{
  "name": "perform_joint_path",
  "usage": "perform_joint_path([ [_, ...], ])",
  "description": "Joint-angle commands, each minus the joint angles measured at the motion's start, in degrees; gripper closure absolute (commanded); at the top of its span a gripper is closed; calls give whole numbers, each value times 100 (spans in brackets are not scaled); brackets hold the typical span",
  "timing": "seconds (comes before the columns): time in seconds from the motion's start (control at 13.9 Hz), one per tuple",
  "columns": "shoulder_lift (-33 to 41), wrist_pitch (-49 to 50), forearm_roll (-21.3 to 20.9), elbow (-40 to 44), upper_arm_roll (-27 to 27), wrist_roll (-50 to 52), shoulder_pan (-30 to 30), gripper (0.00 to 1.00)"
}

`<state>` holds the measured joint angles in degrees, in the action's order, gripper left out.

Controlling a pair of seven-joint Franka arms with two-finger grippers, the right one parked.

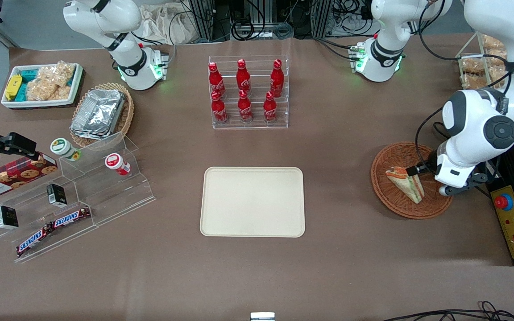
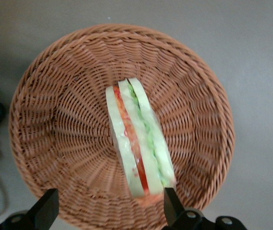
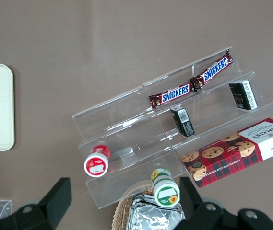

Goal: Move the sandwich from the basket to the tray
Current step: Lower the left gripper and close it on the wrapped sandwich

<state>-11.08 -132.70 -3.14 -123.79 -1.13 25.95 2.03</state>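
Starting at the parked arm's end of the table there is a stepped clear display (image 1: 83, 187) with Snickers bars (image 1: 54, 229) and a box of cookies (image 1: 11, 177), and farther from the front camera a lighter wicker basket holding foil trays (image 1: 101, 113). In the middle, a rack of red cola bottles (image 1: 246, 91) stands farther from the front camera than the cream tray (image 1: 252, 201), which lies bare. Toward the working arm's end sits the round reddish-brown basket (image 1: 411, 180), and the sandwich (image 1: 406, 183) is in it, standing on its long edge with the layered cut face turned up.

The gripper (image 2: 110, 211) hangs over the basket, above the sandwich. Its fingers (image 2: 45, 208) are spread wide, one close to the wedge's lower end and the other well clear of it over the weave, gripping nothing.

I'd expect the sandwich to be light and soft: pale bread with orange and green filling, likely to squash or shear apart under a hard pinch, and any clear wrap would make it slippery. The sensible hold looks to be across the two flat bread faces, near the middle of the wedge, so the slices are pressed together, not pried apart. The thin pointed end would probably bend and offers little to grip. A gentle closure should do; the wicker wall beside it leaves modest room for the outer finger.
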Motion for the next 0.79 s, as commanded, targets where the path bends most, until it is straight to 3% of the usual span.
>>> perform_joint_path([
  [0.0, -122, -502, -64, -111, -37, 559, 78, 2],
  [0.72, -70, -485, -46, 91, -45, 743, 78, 2],
])
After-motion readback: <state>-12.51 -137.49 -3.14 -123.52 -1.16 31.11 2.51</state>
